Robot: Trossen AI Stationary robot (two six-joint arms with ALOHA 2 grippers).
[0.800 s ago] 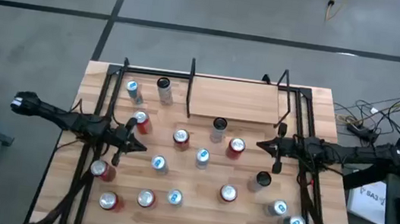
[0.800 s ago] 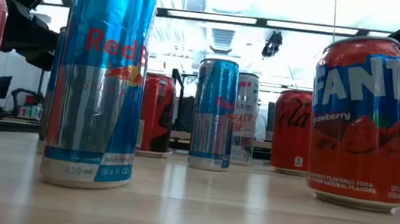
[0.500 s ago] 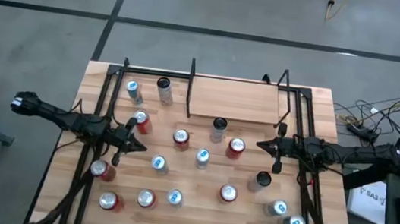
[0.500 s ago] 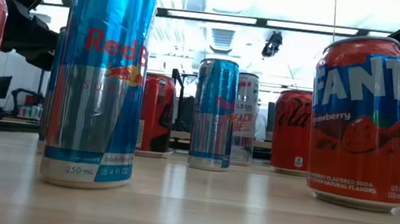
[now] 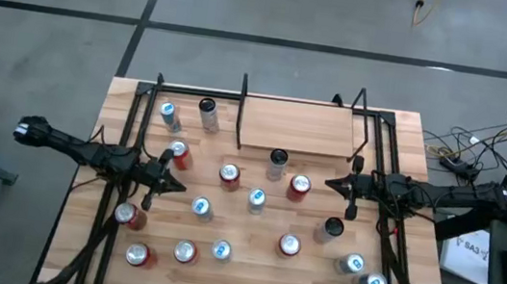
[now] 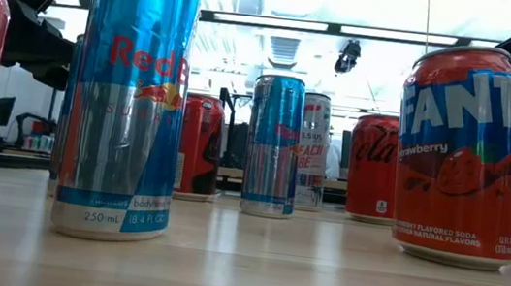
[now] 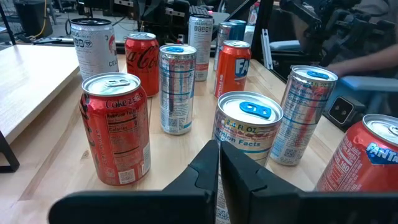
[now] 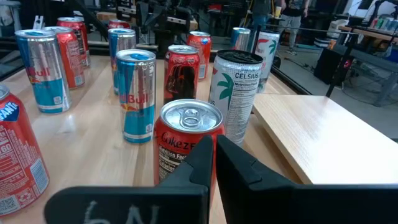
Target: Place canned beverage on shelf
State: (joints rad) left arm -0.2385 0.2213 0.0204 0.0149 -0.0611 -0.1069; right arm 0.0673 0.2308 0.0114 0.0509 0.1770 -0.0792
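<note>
Overhead: small light-wood shelf (image 5: 297, 128) with black side rails carries no can; upright aluminium cans stand on the table before it. Left gripper (image 5: 173, 186) and right gripper (image 5: 331, 184) flank them, fingers together, empty. Left wrist: red Coke Zero can (image 7: 116, 127) just ahead. Right wrist: shelf beside white Celsius can (image 8: 236, 94).

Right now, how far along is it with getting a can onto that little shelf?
Nothing looks done: the shelf is bare. Nothing is in hand: the left end effector and right end effector are shut and hold nothing. Every can, like the Coke Zero can, stands on the table.
</note>
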